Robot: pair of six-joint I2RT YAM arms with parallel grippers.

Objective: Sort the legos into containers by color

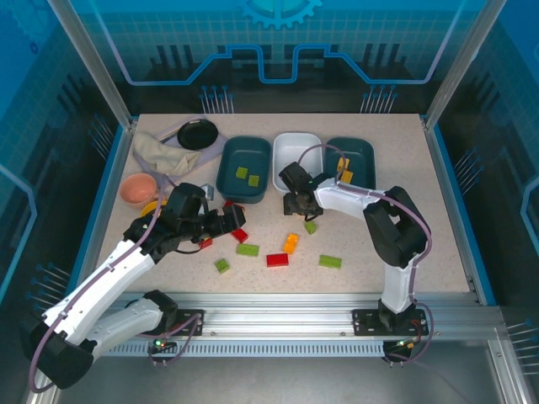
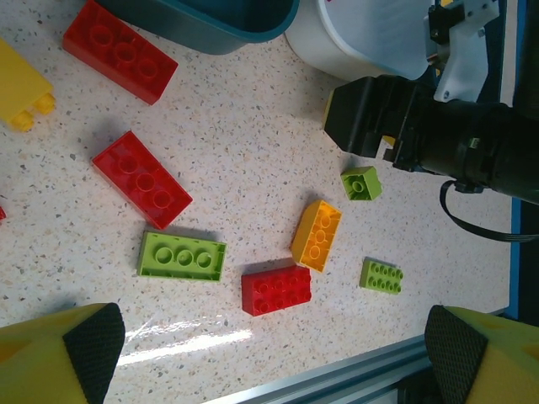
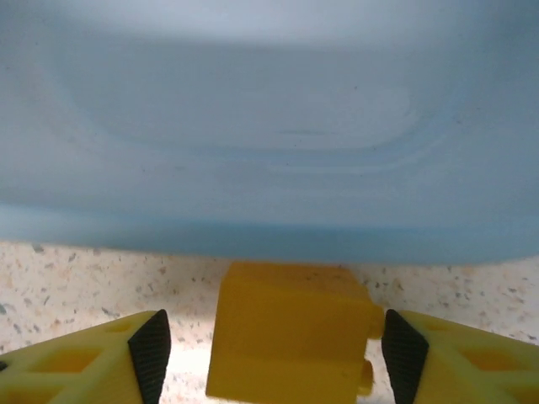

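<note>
- Right gripper (image 1: 296, 204): fingers spread wide, gripping nothing.
- Left gripper (image 2: 274, 341): fingers wide apart, empty, over the table (image 2: 253, 126).
- White tub (image 3: 269, 126): directly ahead of right gripper, close.
- Yellow brick (image 3: 286, 337): between right gripper's fingers, untouched, just beside the tub wall.
- Red brick (image 2: 141, 178), green brick (image 2: 181, 257), orange brick (image 2: 317, 236): ahead of left gripper, lying apart.
</note>
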